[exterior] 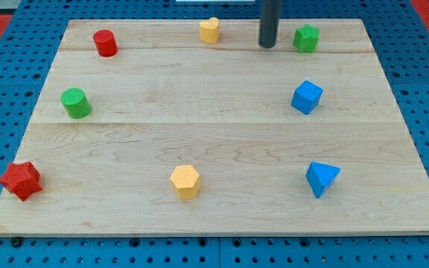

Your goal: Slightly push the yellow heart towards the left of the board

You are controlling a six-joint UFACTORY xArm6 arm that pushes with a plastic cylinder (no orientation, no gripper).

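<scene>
- Camera view: the yellow heart [210, 30] is seen near the board's [214, 141] top edge, slightly left of the middle.
- My tip [267, 45] is set down to the heart's right, apart from it, between it and the green star-like block [306, 38]. This side is judged to suit a leftward push.
- No jaws are carried; the rod is bare and nothing is held.
- The other blocks, such as the red cylinder [105, 42] and yellow hexagon [185, 182], are spread well apart.
</scene>
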